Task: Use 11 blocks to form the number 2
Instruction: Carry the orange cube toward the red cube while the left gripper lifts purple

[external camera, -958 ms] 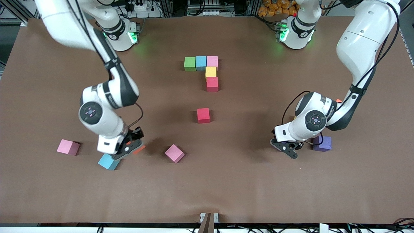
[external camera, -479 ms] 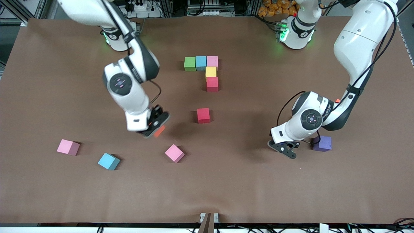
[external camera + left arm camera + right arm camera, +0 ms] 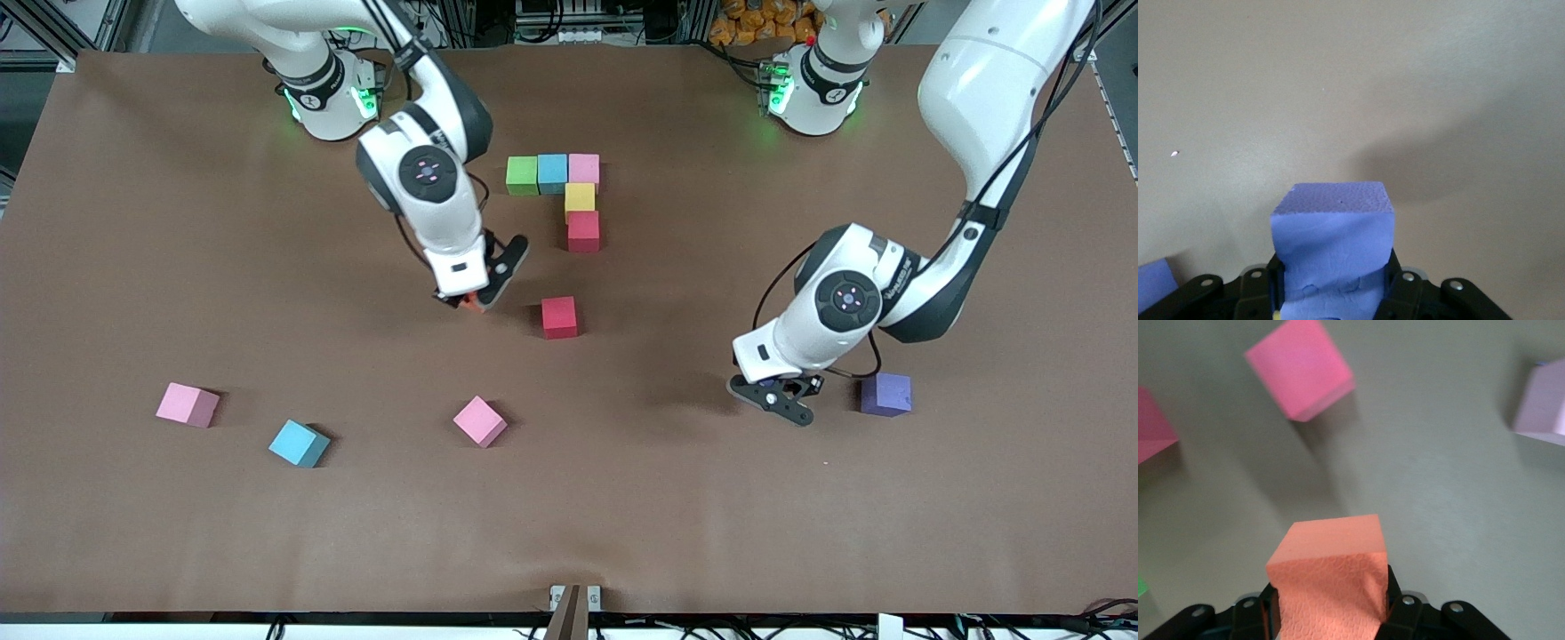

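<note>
The number 2 stands as a partial figure: green (image 3: pixel 522 175), light blue (image 3: pixel 552 173) and pink (image 3: pixel 584 167) blocks in a row, with yellow (image 3: pixel 580 196) and red (image 3: pixel 583 231) below the pink. My right gripper (image 3: pixel 476 300) (image 3: pixel 1328 593) is shut on an orange block (image 3: pixel 1328 577), over the table beside a loose red block (image 3: pixel 559 317) (image 3: pixel 1301 367). My left gripper (image 3: pixel 772 398) (image 3: pixel 1333 270) is shut on a purple block (image 3: pixel 1333 243), well above the table beside a second purple block (image 3: pixel 886 394).
Loose blocks lie nearer the front camera toward the right arm's end: a pink one (image 3: pixel 480 420) (image 3: pixel 1541 403), a light blue one (image 3: pixel 299 443) and another pink one (image 3: pixel 187 404). The brown table (image 3: pixel 622 516) also carries a yellow block and another orange one, hidden by the left arm.
My right gripper carried the orange block from beside the loose light blue block up to beside the loose red one. My left gripper shut on a purple block and shifted slightly away from the other purple block.
</note>
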